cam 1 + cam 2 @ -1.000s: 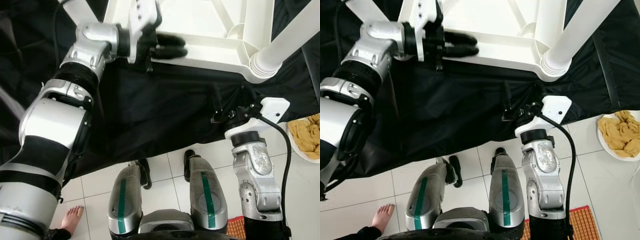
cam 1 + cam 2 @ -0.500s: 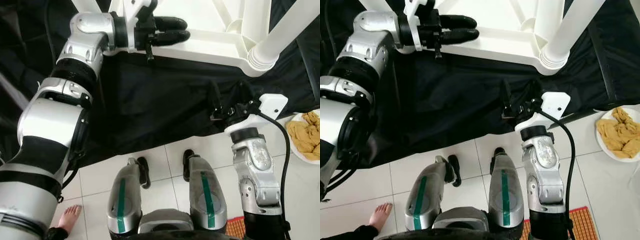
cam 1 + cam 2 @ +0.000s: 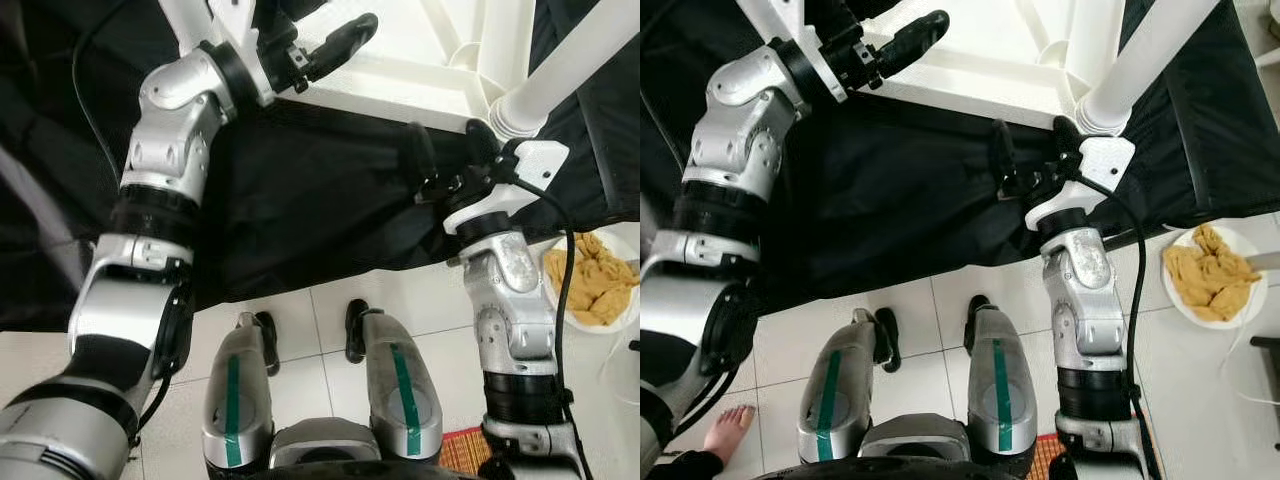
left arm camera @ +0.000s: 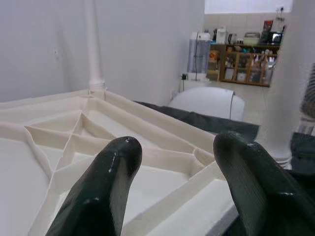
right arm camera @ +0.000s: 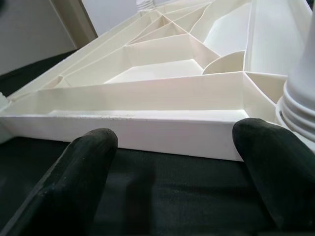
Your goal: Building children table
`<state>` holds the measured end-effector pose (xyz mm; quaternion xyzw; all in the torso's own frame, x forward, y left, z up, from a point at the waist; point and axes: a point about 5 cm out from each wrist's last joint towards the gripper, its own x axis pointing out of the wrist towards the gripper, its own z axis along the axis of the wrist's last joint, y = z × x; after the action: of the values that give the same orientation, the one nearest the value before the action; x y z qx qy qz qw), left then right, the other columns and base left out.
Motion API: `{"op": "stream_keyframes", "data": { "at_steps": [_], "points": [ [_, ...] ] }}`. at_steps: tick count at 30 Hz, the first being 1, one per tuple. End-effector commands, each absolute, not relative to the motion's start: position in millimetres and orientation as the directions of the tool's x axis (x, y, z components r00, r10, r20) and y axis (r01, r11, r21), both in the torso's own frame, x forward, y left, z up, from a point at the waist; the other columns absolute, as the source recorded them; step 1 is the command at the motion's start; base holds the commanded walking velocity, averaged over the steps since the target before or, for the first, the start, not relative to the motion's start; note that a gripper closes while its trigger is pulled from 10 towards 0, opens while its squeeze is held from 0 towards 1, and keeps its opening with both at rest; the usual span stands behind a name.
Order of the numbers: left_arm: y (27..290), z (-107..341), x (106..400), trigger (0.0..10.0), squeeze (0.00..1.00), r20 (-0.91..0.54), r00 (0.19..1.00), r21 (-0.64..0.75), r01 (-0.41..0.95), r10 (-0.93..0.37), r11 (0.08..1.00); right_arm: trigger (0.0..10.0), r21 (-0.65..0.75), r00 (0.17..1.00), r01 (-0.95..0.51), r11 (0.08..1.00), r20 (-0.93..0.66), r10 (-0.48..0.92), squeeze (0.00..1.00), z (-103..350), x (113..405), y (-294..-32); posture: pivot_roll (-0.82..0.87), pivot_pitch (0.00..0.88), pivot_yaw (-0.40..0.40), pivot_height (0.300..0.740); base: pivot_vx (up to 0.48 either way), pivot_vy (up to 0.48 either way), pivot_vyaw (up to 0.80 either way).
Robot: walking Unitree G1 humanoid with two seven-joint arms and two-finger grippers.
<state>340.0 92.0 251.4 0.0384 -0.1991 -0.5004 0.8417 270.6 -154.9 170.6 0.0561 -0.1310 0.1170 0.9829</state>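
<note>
The white plastic table [image 3: 400, 88] lies upside down on a black cloth [image 3: 300, 200], its ribbed underside facing up. A white leg [image 3: 575, 55] stands in the near right corner socket, and another leg [image 4: 93, 49] rises at a further corner. My left gripper [image 3: 335, 42] hovers open over the underside just inside the near rim, its fingertips [image 4: 123, 147] apart with nothing between them. My right gripper [image 3: 446, 145] is open low over the cloth, facing the table's near rim [image 5: 147, 128] beside the leg's base [image 5: 300, 98], holding nothing.
A white plate [image 3: 592, 285] of yellowish pieces sits on the tiled floor at my right. A person's bare foot [image 3: 728, 430] is at the lower left. A woven mat [image 3: 458, 452] lies by my right leg. The black cloth spreads widely around the table.
My left wrist has turned, so its fingers tilt up over the underside instead of lying flat along the rim. My right gripper has moved forward to the rim. The camera shifted.
</note>
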Motion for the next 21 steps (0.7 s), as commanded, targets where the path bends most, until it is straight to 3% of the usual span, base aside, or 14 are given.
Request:
{"op": "stream_keyframes", "data": {
  "at_steps": [1,11,12,13,17,19,20,21],
  "points": [
    [97.6,246.4,338.1,10.0,0.0,0.315,0.539,0.217,0.76,-0.781,0.612,10.0,0.085,0.922,-0.278,0.957,0.302,0.242,0.0,174.7,274.4,-151.8,0.05,0.15,-0.034,0.74,0.0,0.0,0.0],
    [103.8,226.5,320.5,10.0,0.0,0.315,0.709,0.099,0.636,-0.631,0.765,10.0,0.107,0.914,-0.335,0.936,0.28,0.295,0.0,167.0,277.6,-144.1,0.09,0.14,-0.06,0.74,0.0,0.0,0.0],
    [103.7,222.3,316.8,10.0,0.0,0.306,0.717,0.082,0.635,-0.626,0.768,10.0,0.11,0.912,-0.344,0.932,0.276,0.304,0.27,165.5,277.5,-143.0,0.1,0.139,-0.069,0.74,0.0,0.0,0.0],
    [103.6,218.8,312.6,10.0,0.0,0.293,0.726,0.086,0.628,-0.622,0.773,10.0,0.118,0.905,-0.364,0.924,0.279,0.32,1.0,164.9,278.0,-141.4,0.1,0.145,-0.075,0.74,0.0,0.0,0.0],
    [102.1,214.5,305.8,10.0,0.0,0.28,0.716,0.088,0.644,-0.639,0.76,10.0,0.117,0.897,-0.383,0.916,0.282,0.339,1.0,164.9,279.7,-139.0,0.11,0.152,-0.086,0.74,0.0,0.0,0.0],
    [101.5,216.3,303.2,10.0,0.0,0.275,0.706,0.157,0.636,-0.652,0.755,10.0,0.106,0.897,-0.383,0.918,0.279,0.342,1.0,164.5,281.6,-138.8,0.12,0.155,-0.091,0.74,0.0,0.0,0.0],
    [100.6,216.5,302.3,10.0,0.0,0.269,0.697,0.154,0.65,-0.665,0.744,10.0,0.098,0.897,-0.384,0.918,0.276,0.346,0.0,163.9,282.0,-138.7,0.12,0.157,-0.092,0.74,0.0,0.0,0.0],
    [99.9,216.7,301.0,10.0,0.0,0.263,0.695,0.143,0.658,-0.669,0.739,10.0,0.093,0.896,-0.386,0.918,0.275,0.349,0.0,163.3,282.2,-138.6,0.12,0.157,-0.092,0.74,0.0,0.0,0.0]
  ]
}}
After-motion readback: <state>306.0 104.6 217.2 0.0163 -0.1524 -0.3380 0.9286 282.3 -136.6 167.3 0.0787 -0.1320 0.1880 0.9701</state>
